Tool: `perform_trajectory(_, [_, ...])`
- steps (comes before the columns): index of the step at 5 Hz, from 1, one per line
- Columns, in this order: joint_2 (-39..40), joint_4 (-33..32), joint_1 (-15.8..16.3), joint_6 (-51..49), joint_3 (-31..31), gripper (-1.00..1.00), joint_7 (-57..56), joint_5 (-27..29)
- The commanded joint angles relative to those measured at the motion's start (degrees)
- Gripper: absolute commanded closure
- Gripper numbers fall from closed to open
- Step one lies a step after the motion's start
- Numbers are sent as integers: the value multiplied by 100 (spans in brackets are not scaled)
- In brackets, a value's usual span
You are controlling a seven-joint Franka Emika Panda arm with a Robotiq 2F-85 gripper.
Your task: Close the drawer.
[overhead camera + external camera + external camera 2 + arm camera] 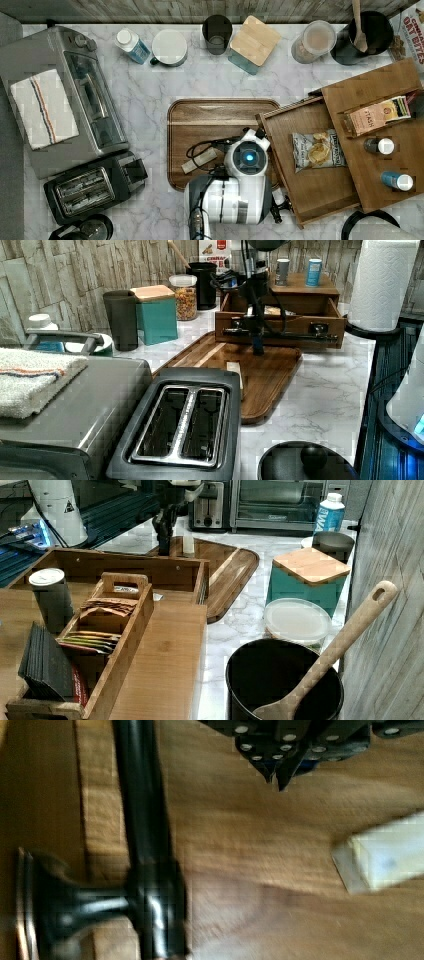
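Note:
The brown wooden drawer (pixel 312 192) stands pulled out from under the cabinet top, with a chip bag (pixel 317 150) lying in it. Its front panel (pixel 280 322) carries a black bar handle (pixel 300 334) (pixel 142 820). My gripper (pixel 257 346) (pixel 162 542) (pixel 276 779) points down over the dark wooden tray (pixel 200 115), just in front of the drawer's front and beside the handle, apart from it. Its fingertips meet, shut on nothing. In the top view the arm's wrist (pixel 247 157) covers the gripper.
A white block (pixel 199 161) (pixel 385 857) lies on the tray. The cabinet top (pixel 380 85) holds a tea box and small bottles. A toaster (pixel 92 190) and toaster oven (pixel 60 100) fill the top view's left. Canisters line the back wall; a paper towel roll (pixel 382 282) stands by the cabinet.

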Motion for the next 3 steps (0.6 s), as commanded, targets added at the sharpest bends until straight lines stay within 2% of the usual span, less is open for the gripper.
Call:
perform_trajectory(1, [-251, -43, -463, 148, -327, 100, -891, -72])
perform_trajectory(3, [183, 432, -656, -110, -536, 100, -1655, -32])
